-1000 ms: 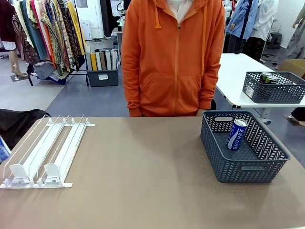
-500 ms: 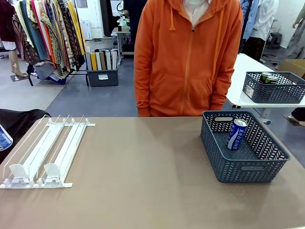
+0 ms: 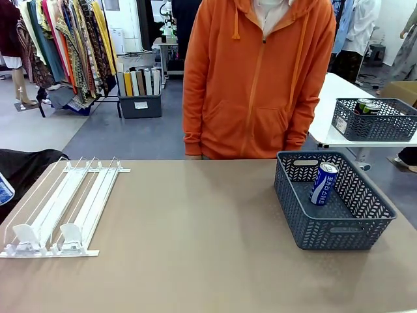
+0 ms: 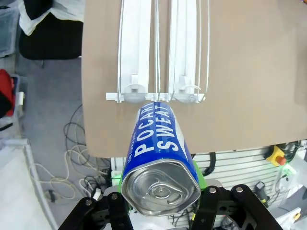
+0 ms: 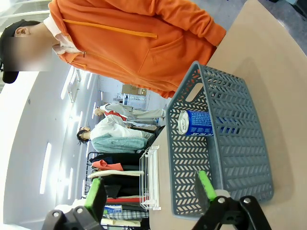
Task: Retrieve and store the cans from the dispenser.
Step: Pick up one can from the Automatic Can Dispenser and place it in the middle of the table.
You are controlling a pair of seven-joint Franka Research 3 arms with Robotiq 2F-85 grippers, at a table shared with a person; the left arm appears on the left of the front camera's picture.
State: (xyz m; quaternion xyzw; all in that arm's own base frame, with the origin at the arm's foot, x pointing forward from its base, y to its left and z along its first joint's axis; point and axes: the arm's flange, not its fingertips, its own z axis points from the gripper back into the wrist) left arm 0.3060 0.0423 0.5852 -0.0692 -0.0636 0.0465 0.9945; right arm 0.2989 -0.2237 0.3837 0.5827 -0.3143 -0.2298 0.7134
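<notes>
White dispenser (image 3: 62,208) on tan table (image 3: 195,248). Blue can with white lettering, silver top (image 4: 160,163); another blue can (image 3: 323,184) in dark grey-blue perforated basket (image 3: 335,235). Person's hoodie orange (image 3: 257,78); gripper pads green (image 5: 206,184).

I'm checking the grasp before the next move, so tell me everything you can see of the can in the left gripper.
The can is a slim blue drink can with white block lettering and a silver top with its pull tab unopened. It looks like thin metal, and its top rim appears squeezed out of round. The left gripper is shut on it near the top end, green pads against its sides. It hangs above the table edge, its far end towards the dispenser's front lip.
</notes>
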